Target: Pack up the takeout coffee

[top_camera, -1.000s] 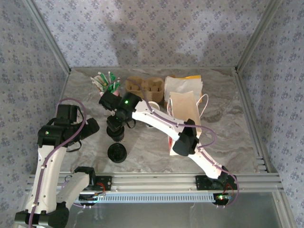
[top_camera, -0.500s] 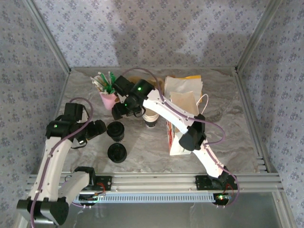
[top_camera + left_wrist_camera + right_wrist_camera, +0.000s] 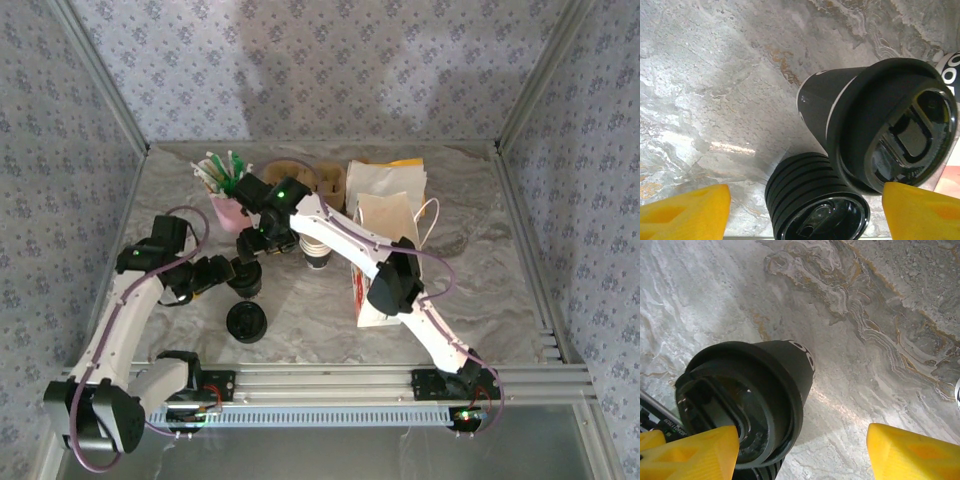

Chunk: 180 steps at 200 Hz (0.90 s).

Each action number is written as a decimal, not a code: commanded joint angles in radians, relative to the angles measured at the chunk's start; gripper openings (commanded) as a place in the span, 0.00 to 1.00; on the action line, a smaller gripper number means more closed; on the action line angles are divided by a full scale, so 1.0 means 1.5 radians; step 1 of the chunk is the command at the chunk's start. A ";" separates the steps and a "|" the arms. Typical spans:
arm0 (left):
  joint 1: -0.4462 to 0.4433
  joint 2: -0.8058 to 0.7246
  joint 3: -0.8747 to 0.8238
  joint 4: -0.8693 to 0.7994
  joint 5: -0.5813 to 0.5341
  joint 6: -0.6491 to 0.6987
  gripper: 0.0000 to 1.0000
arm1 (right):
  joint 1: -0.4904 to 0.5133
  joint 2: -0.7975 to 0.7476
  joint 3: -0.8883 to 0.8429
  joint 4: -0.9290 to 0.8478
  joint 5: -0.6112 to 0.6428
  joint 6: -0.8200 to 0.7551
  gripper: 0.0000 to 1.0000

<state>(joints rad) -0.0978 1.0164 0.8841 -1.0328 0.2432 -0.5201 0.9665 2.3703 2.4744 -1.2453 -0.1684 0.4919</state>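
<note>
We find the left pincer (image 3: 805, 212) with its yellow fingers (image 3: 682, 210) apart and nothing clamped; the takeout coffee (image 3: 865, 125) stands between them, nearer one finger. The right pincer (image 3: 800, 452) is likewise apart, the coffee's lid against or just beside one finger; we cannot tell which. The coffee stands in the left half of the tabletop (image 3: 300, 330), about midway between far and near edges, with a black lid stack (image 3: 815, 205) just beside it toward the near edge
</note>
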 commanded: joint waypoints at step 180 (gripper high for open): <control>0.005 0.038 -0.035 0.070 0.010 -0.009 0.64 | -0.007 0.052 -0.026 0.038 -0.024 0.034 0.72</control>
<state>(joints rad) -0.0978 1.0569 0.8581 -0.9401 0.2512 -0.5224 0.9512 2.4191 2.4638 -1.1660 -0.2222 0.5354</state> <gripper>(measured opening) 0.647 0.718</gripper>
